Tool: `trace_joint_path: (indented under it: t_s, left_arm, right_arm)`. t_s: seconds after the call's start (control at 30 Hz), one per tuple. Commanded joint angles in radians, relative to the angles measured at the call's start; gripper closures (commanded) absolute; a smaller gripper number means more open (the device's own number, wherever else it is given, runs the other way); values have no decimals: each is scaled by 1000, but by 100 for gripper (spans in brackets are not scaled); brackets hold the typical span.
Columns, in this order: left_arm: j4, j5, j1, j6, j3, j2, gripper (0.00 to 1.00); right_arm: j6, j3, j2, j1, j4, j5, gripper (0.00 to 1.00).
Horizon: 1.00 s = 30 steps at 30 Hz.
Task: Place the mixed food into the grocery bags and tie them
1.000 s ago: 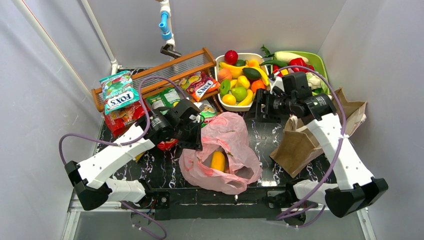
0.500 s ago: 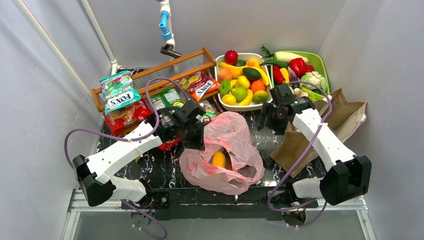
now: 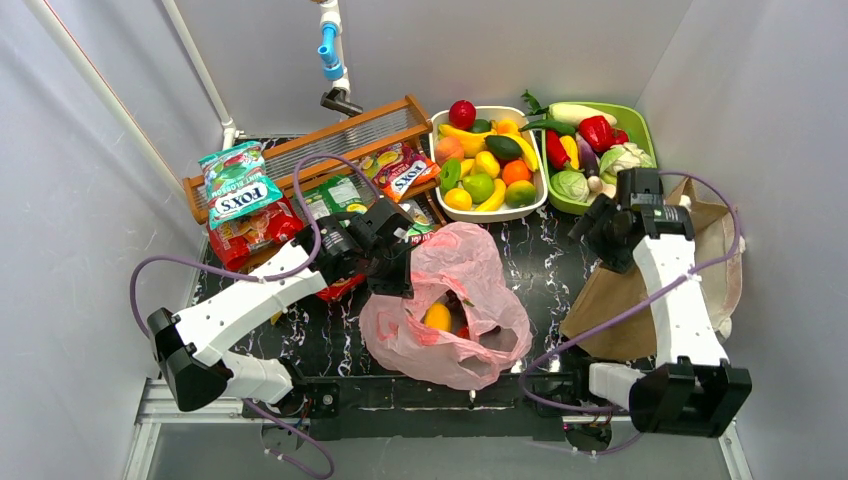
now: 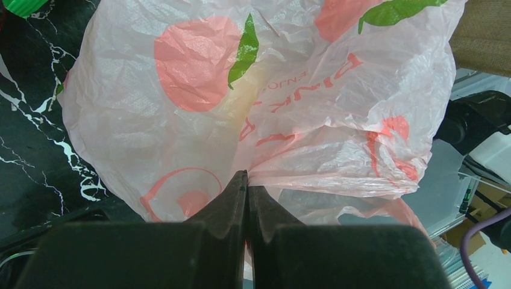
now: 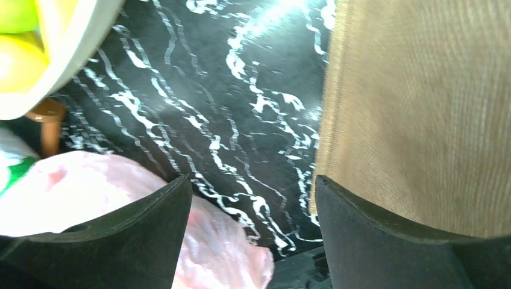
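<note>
Your pink bag point(image 3: 452, 262) lies slumped at the middle of the tabletop point(image 3: 325, 335), toward its near edge. Its mouth gapes upward and a yellow piece point(image 3: 436, 317) shows inside. Your left gripper point(image 4: 246, 178) is clenched on a fold of the bag's film at its left side, with the plastic gathered into the closed tips. The brown paper bag point(image 3: 605, 310) lies along the tabletop's right edge. Your right gripper point(image 5: 252, 180) hangs released, jaws wide, over bare tabletop between the two bags, its right finger just beside the paper bag's wall. At the far edge, the white basket point(image 3: 490, 216) of fruit and the green tray point(image 3: 636, 122) of vegetables sit side by side. Snack packets point(image 3: 238, 190) crowd the far-left corner by a wooden rack point(image 3: 330, 145).
</note>
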Motion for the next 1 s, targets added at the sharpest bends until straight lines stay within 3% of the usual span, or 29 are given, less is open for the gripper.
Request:
trace_joint_path:
  t_s: [0.0, 0.7, 0.97]
  left_arm:
    - [4, -1, -3, 8, -8, 12, 100]
    - [-11, -4, -2, 23, 8, 37, 100]
    - [-9, -1, 0, 59, 36, 111, 100]
  right_arm:
    - [24, 137, 115, 0, 77, -142, 18]
    - [29, 742, 700, -44, 53, -83, 19]
    - [107, 793, 796, -103, 48, 3, 25]
